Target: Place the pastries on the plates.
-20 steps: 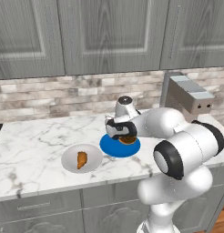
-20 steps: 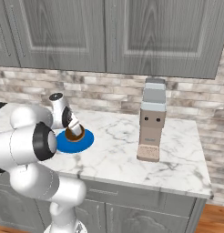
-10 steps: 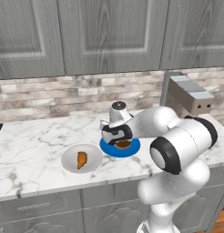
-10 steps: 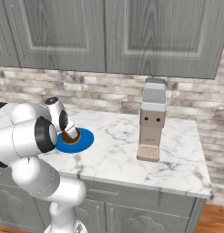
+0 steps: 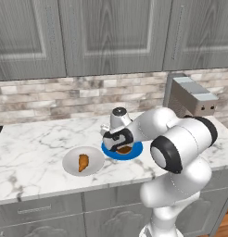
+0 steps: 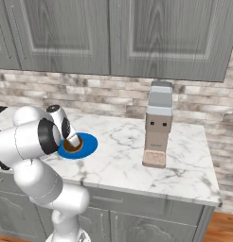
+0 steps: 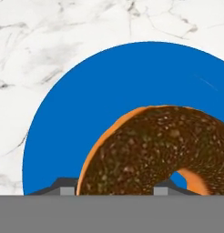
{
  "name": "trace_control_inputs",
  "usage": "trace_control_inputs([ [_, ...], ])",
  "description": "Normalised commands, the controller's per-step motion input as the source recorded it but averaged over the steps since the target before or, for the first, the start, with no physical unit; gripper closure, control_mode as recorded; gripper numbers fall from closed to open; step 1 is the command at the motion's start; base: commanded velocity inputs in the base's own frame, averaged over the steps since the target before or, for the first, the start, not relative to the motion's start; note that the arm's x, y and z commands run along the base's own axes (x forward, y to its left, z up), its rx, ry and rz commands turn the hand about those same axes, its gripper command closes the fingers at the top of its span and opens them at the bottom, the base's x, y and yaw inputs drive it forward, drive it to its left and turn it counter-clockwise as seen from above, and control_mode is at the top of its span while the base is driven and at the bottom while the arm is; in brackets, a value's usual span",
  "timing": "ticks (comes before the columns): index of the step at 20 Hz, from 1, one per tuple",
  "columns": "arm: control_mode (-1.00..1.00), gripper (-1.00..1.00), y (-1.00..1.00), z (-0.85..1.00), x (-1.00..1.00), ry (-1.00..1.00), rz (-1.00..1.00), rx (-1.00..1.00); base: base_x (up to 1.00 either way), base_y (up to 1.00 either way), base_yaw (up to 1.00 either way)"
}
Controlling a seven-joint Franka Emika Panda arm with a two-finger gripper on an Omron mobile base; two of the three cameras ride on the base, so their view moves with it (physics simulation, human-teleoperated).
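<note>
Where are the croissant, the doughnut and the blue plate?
croissant (image 5: 83, 162), left base view, its middle.
doughnut (image 7: 150, 145), hand view, its glazed top.
blue plate (image 7: 95, 86), hand view, bare blue surface.

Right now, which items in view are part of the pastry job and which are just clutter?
Job items:
- doughnut, on the blue plate
- croissant, on the grey-white plate
- gripper, down at the doughnut

Just there:
- grey appliance on the counter
- wall cabinets
</note>
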Motion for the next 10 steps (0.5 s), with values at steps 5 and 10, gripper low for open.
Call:
trace_control_inputs([
  [5, -1.0, -1.0, 0.0, 0.0, 0.0, 0.0, 0.0, 0.0, 0.0, 0.0, 0.0],
  [10, -1.0, -1.0, 0.0, 0.0, 0.0, 0.0, 0.0, 0.0, 0.0, 0.0, 0.0],
])
